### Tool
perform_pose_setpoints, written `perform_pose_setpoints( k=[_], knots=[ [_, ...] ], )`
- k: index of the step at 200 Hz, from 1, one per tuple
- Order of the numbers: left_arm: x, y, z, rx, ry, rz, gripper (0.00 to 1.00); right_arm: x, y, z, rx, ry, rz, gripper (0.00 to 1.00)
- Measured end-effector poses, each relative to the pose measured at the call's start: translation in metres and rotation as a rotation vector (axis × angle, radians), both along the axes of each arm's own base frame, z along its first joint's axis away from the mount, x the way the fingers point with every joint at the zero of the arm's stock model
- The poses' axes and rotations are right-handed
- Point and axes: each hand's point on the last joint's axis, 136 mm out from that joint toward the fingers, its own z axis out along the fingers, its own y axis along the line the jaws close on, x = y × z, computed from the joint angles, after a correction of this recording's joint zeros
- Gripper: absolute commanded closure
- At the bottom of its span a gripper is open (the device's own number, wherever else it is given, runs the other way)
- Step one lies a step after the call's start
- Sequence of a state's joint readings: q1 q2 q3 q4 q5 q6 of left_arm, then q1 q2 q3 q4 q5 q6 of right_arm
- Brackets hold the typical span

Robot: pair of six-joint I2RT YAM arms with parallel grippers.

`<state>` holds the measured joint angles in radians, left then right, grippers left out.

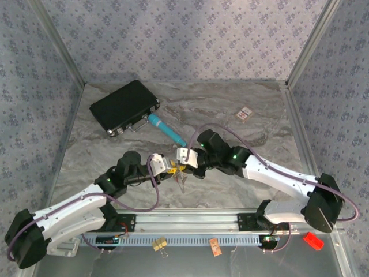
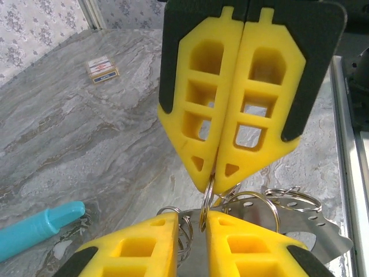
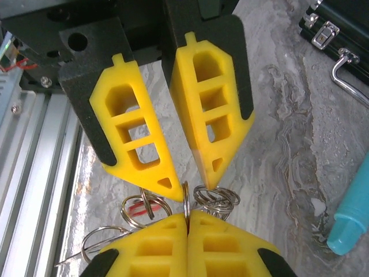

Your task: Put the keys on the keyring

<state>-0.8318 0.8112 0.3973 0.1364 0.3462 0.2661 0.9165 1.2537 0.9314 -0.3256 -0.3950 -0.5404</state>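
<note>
Right gripper (image 3: 187,216) tight on thin steel keyring (image 3: 185,199) (w/ round wire loops (image 3: 216,199)); left gripper (image 3: 189,183) slightly apart.

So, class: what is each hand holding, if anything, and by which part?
The right hand pinches the thin metal ring by its rim, at its fingertips. The left hand stands open either side of it, not clamping.

Walls (image 1: 190,34) papered in a pale blue-grey floral print close in the back and both sides, joined by slanting aluminium posts (image 1: 57,43). The bench (image 1: 219,104) has a grey marbled top, a slotted aluminium rail (image 1: 190,222) along its near edge; light is soft and even
</note>
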Motion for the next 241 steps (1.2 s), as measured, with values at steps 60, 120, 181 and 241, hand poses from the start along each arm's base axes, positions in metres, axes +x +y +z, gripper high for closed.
perform_pose_setpoints(
  k=[60,120,181,241],
  knots=[
    [-0.001,0.001,-0.001,0.009,0.000,-0.005,0.89,-0.003,0.004,0.000,-0.059,-0.033,0.034,1.00],
    [-0.005,-0.002,0.003,-0.016,0.000,-0.030,1.00,0.002,-0.004,0.003,0.039,0.029,-0.005,0.73],
    [-0.009,-0.003,-0.001,-0.095,0.021,-0.028,1.00,0.003,-0.013,-0.006,0.140,0.138,-0.044,0.71],
    [-0.010,-0.004,0.004,-0.135,0.026,-0.029,1.00,0.001,-0.005,0.006,0.197,0.144,-0.019,0.75]
  ],
)
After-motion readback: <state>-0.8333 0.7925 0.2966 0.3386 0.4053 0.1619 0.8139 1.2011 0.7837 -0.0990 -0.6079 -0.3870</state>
